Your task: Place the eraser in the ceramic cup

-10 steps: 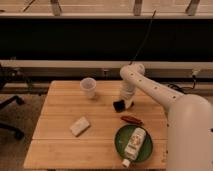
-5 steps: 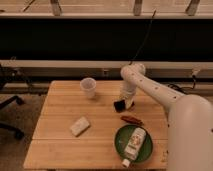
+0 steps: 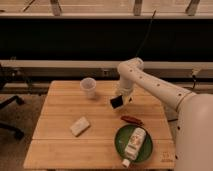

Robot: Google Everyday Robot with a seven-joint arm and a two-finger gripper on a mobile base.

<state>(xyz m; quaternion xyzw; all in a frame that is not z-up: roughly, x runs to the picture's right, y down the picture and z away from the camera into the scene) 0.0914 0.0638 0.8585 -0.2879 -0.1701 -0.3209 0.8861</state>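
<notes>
The white ceramic cup (image 3: 88, 87) stands upright on the far middle of the wooden table (image 3: 60, 150). My gripper (image 3: 120, 100) is to the right of the cup, about a cup's width away, pointing down. It is shut on the black eraser (image 3: 117, 103), which sits tilted at its tip, well above the table top. The arm reaches in from the right.
A pale beige sponge block (image 3: 79, 126) lies front left of centre. A green plate (image 3: 120, 145) with a white bottle (image 3: 134, 141) on it sits at the front right. A red pepper-like item (image 3: 131, 119) lies just behind the plate. An office chair (image 3: 7, 107) stands at the left.
</notes>
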